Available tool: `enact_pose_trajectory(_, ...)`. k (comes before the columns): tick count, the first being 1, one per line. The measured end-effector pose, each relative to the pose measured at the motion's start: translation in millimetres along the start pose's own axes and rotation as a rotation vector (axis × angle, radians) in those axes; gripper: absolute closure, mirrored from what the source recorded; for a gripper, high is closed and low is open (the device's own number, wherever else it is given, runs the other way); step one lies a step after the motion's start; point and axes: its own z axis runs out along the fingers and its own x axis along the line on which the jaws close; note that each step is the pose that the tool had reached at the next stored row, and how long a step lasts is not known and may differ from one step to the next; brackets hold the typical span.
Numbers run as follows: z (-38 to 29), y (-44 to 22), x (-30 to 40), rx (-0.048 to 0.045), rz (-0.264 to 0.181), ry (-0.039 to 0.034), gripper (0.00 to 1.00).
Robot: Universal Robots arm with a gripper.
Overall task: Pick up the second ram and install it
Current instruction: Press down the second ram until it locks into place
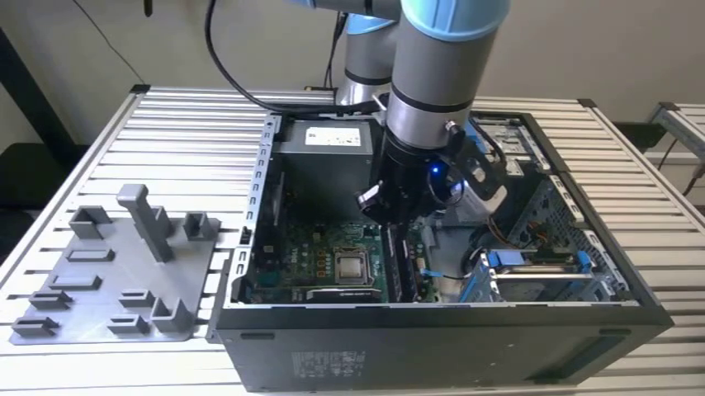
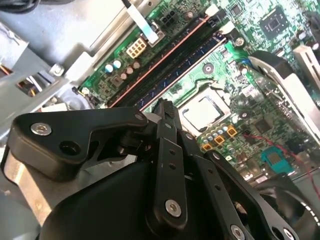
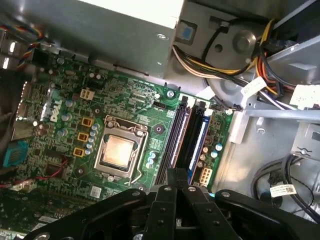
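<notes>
The black linkage gripper (image 3: 176, 175) hangs over the green motherboard's long memory slots (image 3: 187, 140), jaws drawn together, with nothing pinched between them. A memory stick of this kind is likely light, stiff and fragile, best held by its long bare edges.

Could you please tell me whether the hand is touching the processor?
Apart. In the first wrist view the hand sits over the memory slots, with green board showing between it and the bare processor.

Exterior view: elevated, set back, looking down across the slatted surface (image 1: 165, 124) into the open computer case (image 1: 441, 330). Both wrist views: close above the motherboard (image 3: 60, 130), looking down past the hand (image 3: 176, 176), sharing the processor socket (image 2: 205, 111) and memory slots (image 2: 170, 60).
</notes>
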Motion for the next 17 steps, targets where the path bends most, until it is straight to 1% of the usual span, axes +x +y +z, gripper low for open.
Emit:
enact_pose_trajectory(6, 0.0, 0.0, 0.0, -0.0042, -0.065, 0.0015, 0.89)
enact_pose_trajectory(7, 0.1, -0.1, 0.1, -0.0060, -0.073, 0.0013, 0.89)
enact_pose_trajectory(10, 0.3, 0.1, 0.1, -0.0119, -0.087, 0.0000, 0.89)
enact_pose_trajectory(17, 0.4, 0.0, 0.2, -0.0174, -0.130, 0.0003, 0.89)
